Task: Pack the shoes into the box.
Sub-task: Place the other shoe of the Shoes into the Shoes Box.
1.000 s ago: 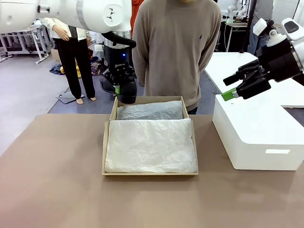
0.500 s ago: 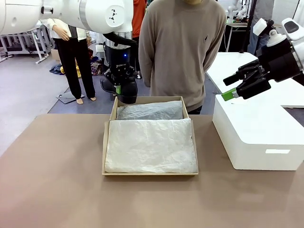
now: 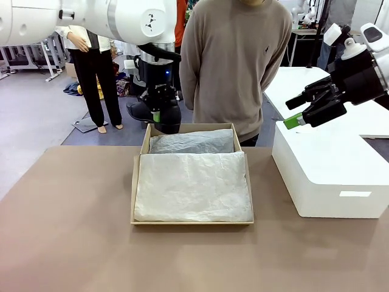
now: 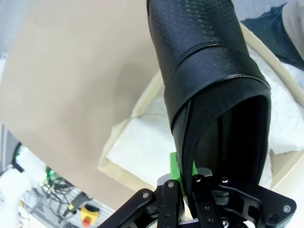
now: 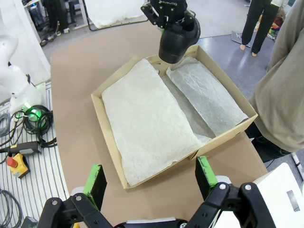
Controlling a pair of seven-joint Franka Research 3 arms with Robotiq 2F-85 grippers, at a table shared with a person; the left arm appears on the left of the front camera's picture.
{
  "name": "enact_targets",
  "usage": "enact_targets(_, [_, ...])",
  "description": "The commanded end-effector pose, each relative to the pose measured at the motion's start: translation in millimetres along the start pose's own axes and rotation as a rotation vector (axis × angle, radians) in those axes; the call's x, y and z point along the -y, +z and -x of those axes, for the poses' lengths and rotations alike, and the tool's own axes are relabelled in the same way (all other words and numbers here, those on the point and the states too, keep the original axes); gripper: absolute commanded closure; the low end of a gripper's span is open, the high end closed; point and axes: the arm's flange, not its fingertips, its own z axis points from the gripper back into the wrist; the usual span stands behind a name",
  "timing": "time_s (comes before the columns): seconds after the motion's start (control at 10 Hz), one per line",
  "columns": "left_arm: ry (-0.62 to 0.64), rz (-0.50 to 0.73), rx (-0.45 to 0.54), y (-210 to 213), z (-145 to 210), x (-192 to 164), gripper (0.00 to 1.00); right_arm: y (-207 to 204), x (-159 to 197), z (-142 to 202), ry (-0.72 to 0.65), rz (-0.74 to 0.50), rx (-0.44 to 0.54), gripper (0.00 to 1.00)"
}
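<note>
Rightward a little, the left claw has been moved, clamped on one black shoe above the box, upper middle. Upper right, the right claw is held apart. By the left wrist, the shoe is seen pinched over white paper. By the right wrist, the box is seen mid-frame on the worktop.

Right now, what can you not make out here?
What lies under the paper in the box: covered, front and right wrist views.
Toe of the shoe: cut off by the top edge, left wrist view.
One finger of the left tool: hidden inside the shoe, left wrist view.
Hands of the person: behind the body, front view.
</note>
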Motion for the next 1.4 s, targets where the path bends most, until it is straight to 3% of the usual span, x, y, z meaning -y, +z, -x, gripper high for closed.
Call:
enact_targets(0.0, [0.153, -0.033, 0.022, 15.6, 17.9, 17.0, 1.0, -3.2, 2.9, -0.1, 0.027, -0.006, 0.035, 0.0])
enact_targets(0.4, [0.296, 0.011, 0.087, 16.4, 60.3, 57.1, 1.0, -3.2, 2.9, -0.1, 0.027, -0.006, 0.035, 0.0])
enact_targets(0.8, [0.355, 0.022, 0.087, 7.1, 93.5, 88.4, 1.0, -3.2, 2.9, -0.1, 0.027, -0.006, 0.035, 0.0])
enact_targets(1.3, [0.305, 0.043, 0.044, -6.7, 93.6, 75.0, 1.0, -3.2, 2.9, -0.1, 0.027, -0.006, 0.035, 0.0])
